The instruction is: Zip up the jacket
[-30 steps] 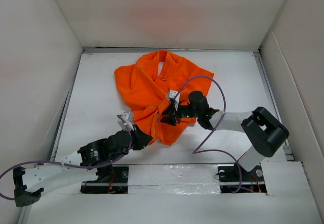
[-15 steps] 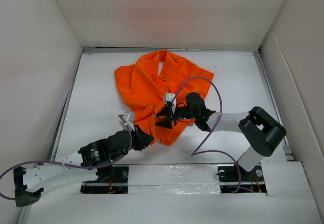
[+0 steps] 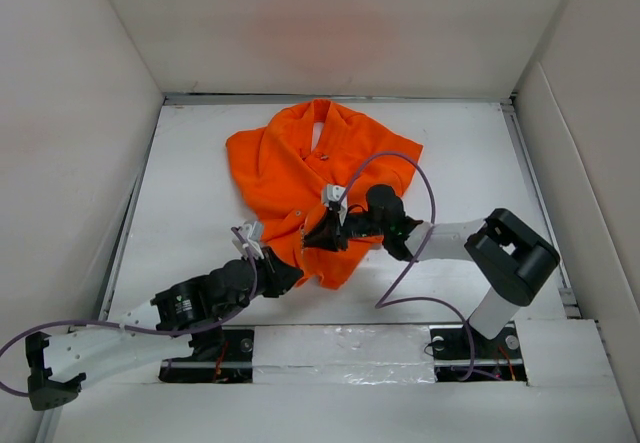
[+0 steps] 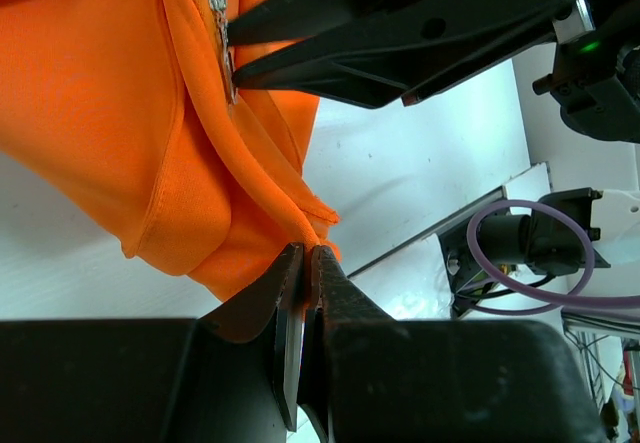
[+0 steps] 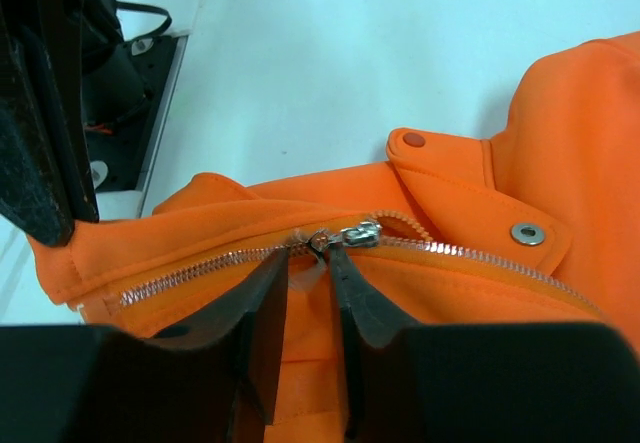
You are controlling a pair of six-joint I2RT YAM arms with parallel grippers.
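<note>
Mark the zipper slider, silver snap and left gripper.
Small silvery metal zipper slider (image 5: 358, 233): right wrist view, its body.
Round silver metal snap (image 5: 527, 233): right wrist view, its centre.
Left gripper (image 4: 309, 253): left wrist view, between fingertips.

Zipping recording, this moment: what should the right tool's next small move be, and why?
Probably close the right tool fully on the zipper pull. Its jaws stand slightly apart, straddling the pull without visibly pinching it. The left tool is shut on the hem of the jacket, so the zipper line looks anchored for drawing the pull along the teeth afterwards.
</note>
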